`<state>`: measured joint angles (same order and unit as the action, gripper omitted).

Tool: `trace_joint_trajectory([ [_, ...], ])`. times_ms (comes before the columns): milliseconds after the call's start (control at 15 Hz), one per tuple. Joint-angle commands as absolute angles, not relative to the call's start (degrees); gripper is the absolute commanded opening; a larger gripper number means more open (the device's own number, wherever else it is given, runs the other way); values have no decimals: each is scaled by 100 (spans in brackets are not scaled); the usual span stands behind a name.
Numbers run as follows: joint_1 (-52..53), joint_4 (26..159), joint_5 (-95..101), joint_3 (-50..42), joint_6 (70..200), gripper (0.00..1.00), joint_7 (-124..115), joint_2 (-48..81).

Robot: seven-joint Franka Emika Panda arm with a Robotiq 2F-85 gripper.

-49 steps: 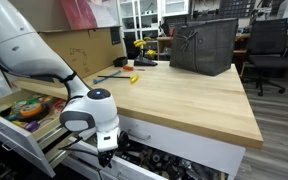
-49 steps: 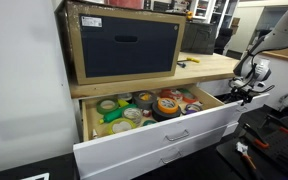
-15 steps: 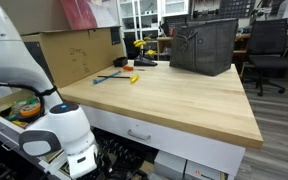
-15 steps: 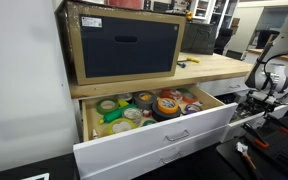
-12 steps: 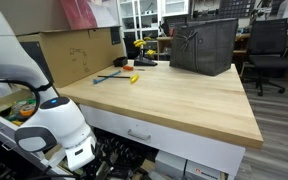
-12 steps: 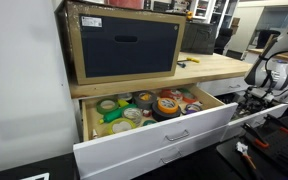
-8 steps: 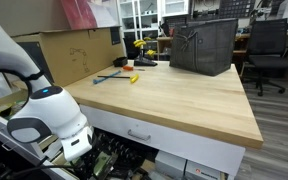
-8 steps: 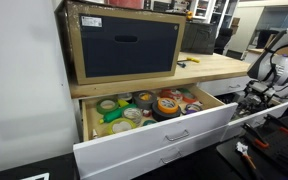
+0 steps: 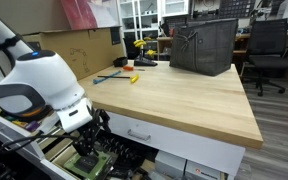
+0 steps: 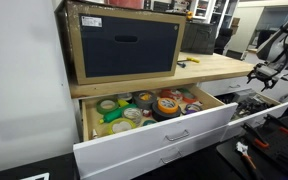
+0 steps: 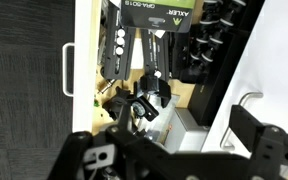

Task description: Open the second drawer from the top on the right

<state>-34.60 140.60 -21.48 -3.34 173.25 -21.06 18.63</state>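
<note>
Standing pulled out under worktop (image 9: pixel 174 95): second drawer (image 11: pixel 84 40), white front and curved silver handle (image 11: pixel 68 70) at 9 o'clock in wrist view, dark jumbled tools inside. Green item (image 9: pixel 88 160) at 7 o'clock in an exterior view. Gripper (image 10: pixel 260 73) above drawer, off handle, jaws apart, empty. White wrist (image 9: pixel 44 85) hides drawer's left part. Black mesh bin (image 9: pixel 202 45) at 1 o'clock on worktop. Wooden drawer (image 10: pixel 144 105) with tape rolls open nearby. Half second ago gripper sat lower, at drawer front; now lifted.

The second drawer (image 11: pixel 88 40) stands pulled open, dark tools showing.
</note>
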Motion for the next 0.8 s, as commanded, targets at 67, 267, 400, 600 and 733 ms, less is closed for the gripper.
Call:
trace_joint_trajectory([
  [67, -3069, 14086, -2111, -642, 16106, 100, -1619, 990],
  [267, -2584, 14061, -1786, -1016, 15487, 100, -1387, 641],
  [400, -2294, 14029, -1522, -1189, 15200, 100, -1319, 455],
  [600, -1975, 14034, -1291, -1269, 15010, 100, -1269, 207],
  [733, -1833, 13979, -1242, -1268, 14787, 100, -1191, 44],
])
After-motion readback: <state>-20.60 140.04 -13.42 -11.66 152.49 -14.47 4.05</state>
